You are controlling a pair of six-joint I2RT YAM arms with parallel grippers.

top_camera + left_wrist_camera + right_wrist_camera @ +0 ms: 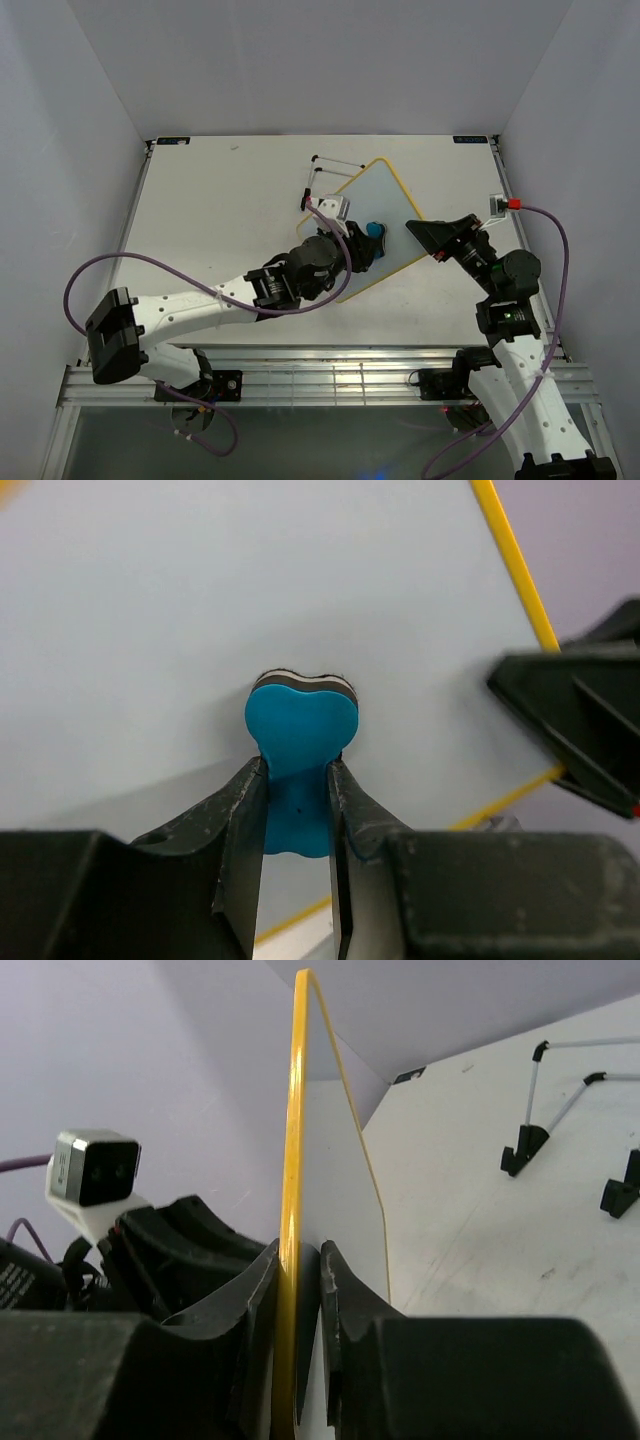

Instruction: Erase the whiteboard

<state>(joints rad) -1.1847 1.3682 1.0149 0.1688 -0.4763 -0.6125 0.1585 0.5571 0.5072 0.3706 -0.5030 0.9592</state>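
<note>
My left claw [298, 792] was closed narrow on the waist of the eraser [300, 725], with its felt end touching the board [200, 600]. The board's face lay straight ahead of that claw, so any wipe would have to run sideways across the face, not push further in. From above, the board sat mid-table [200, 200], tilted, its long axis running diagonally from near-left to far-right. I saw no red marks on the part the left wrist camera showed; the rest I could not judge. On the right, my other claw [300, 1295] pinched the board's yellow rim edge-on, steadying it. The left arm was the one placed to wipe, and I judged the right should only brace.
</note>
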